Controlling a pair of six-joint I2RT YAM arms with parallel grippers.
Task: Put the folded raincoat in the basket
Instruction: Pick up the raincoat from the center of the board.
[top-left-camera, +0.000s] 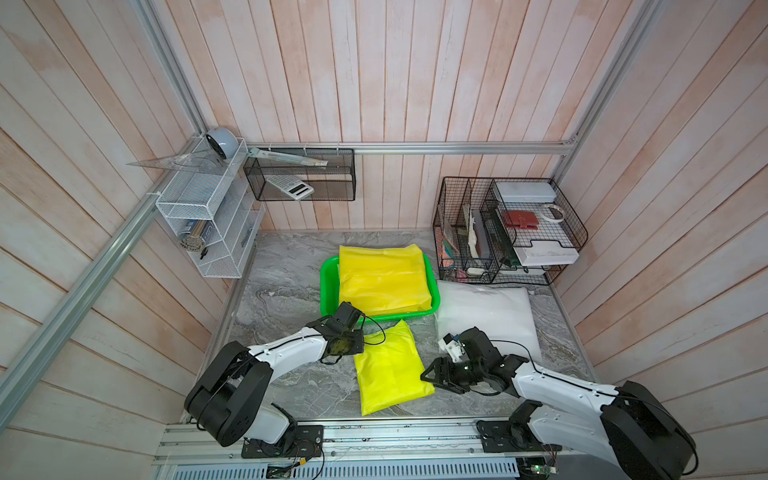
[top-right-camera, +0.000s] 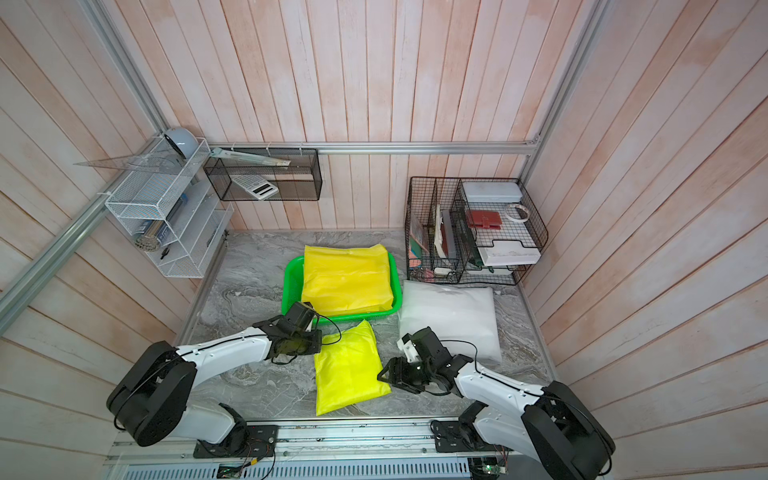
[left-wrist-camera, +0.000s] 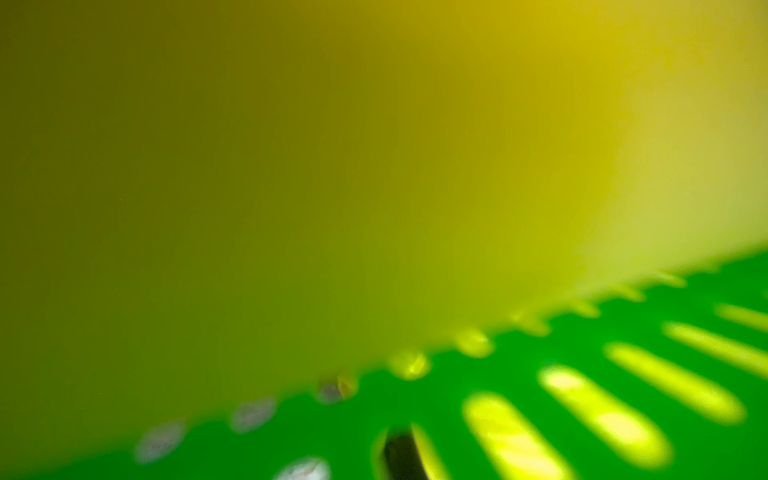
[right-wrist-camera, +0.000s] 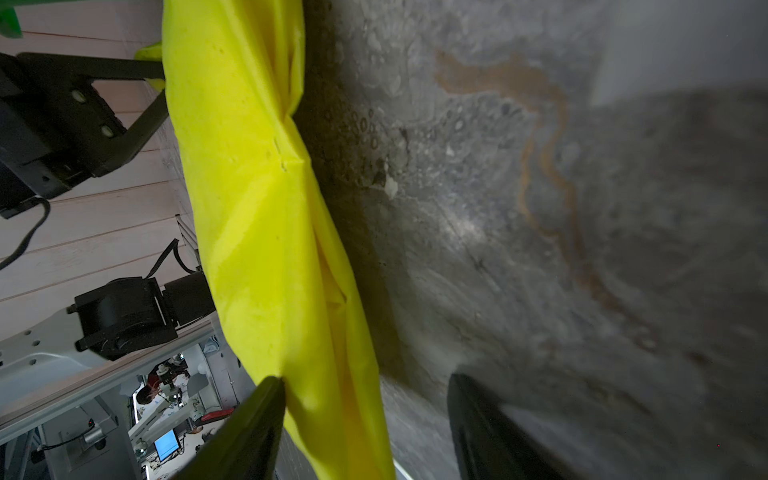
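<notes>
The folded raincoat (top-left-camera: 388, 370) (top-right-camera: 349, 370), bright yellow, lies on the marble table in front of the green basket (top-left-camera: 328, 286) (top-right-camera: 291, 286). My left gripper (top-left-camera: 359, 343) (top-right-camera: 318, 341) is shut on its far left edge, close to the basket's front wall. Blurred yellow fills the left wrist view above the slotted green basket (left-wrist-camera: 358, 400); the jaws do not show there. My right gripper (top-left-camera: 426, 376) (top-right-camera: 381, 374) (right-wrist-camera: 365, 380) stands open at the raincoat's right edge. One finger is over the raincoat (right-wrist-camera: 257, 208), the other is beside it above the table.
A larger folded yellow bundle (top-left-camera: 382, 278) fills the basket. A white pillow-like bag (top-left-camera: 490, 316) lies to the right of the basket. A black wire organiser (top-left-camera: 507, 228) stands behind the bag, and a white wire shelf (top-left-camera: 208, 216) hangs on the left wall.
</notes>
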